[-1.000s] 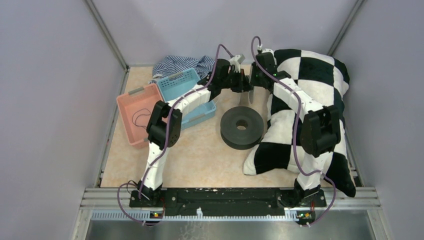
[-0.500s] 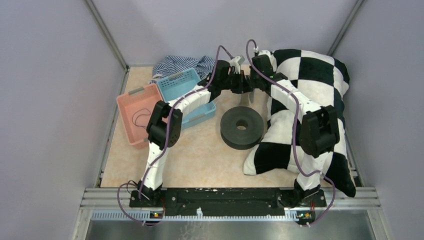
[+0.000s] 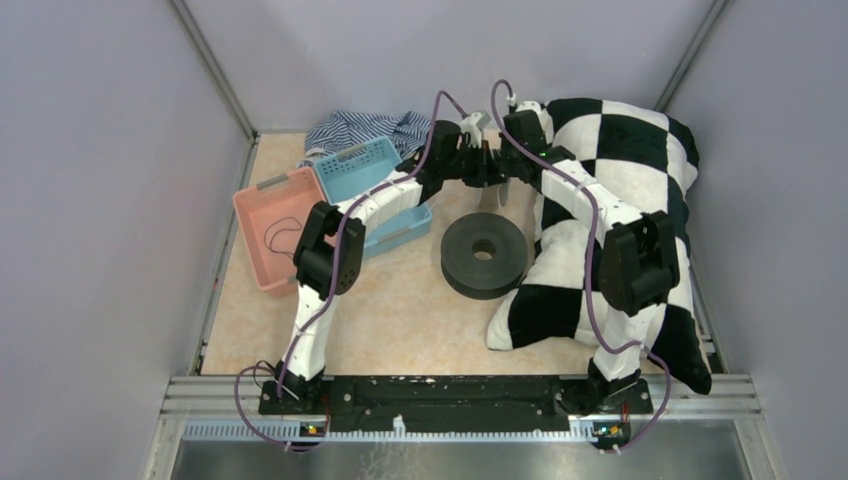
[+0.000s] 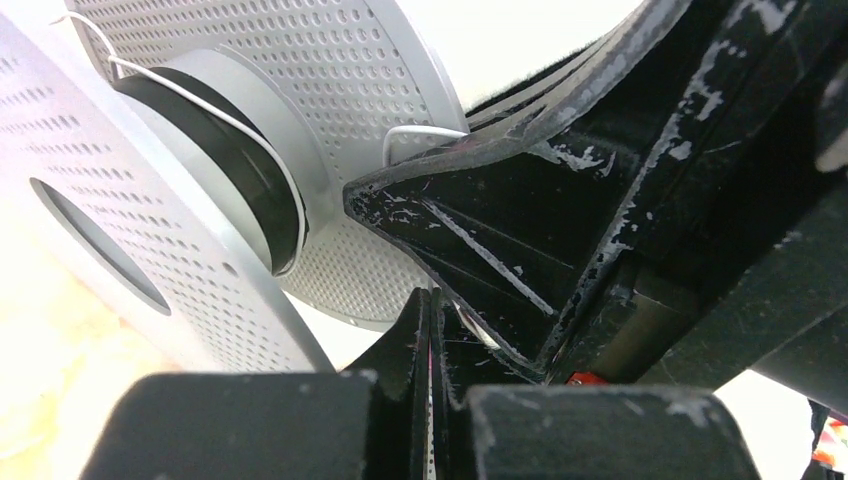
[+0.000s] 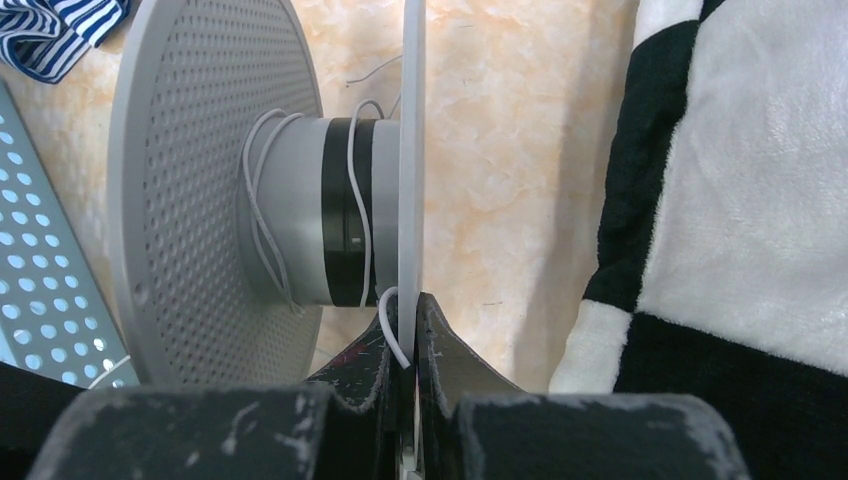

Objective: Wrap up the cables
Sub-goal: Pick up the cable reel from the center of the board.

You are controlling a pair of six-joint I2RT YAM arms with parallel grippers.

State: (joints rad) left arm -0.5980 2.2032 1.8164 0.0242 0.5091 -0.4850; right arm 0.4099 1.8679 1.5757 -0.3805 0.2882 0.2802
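Grey perforated spool (image 5: 200, 150) stands on edge at the far end of the surface (image 3: 400, 300), held up between both arms. The white cable (image 5: 262, 200) lies in a few loose turns round the spool's hub, and one strand drops to the rim of the thin flange. The right pincer (image 5: 408, 310) is pinching that flange rim, with the strand running down at its fingertips. The left pincer (image 4: 430, 300) sits just beside the right one, at the same flange. Its fingers are pressed together, and whether anything lies between them cannot be told. The black cable (image 3: 283, 232) lies coiled in a pink basket (image 3: 262, 215), well to the left of the spool, beyond a blue basket (image 3: 365, 165). A black ring (image 3: 484, 255) lies flat on the surface nearer the arm bases than the spool. A black-and-white checkered cushion (image 3: 640, 140) lies to the spool's right. A striped cloth (image 3: 360, 128) lies left of the spool, behind the blue basket.
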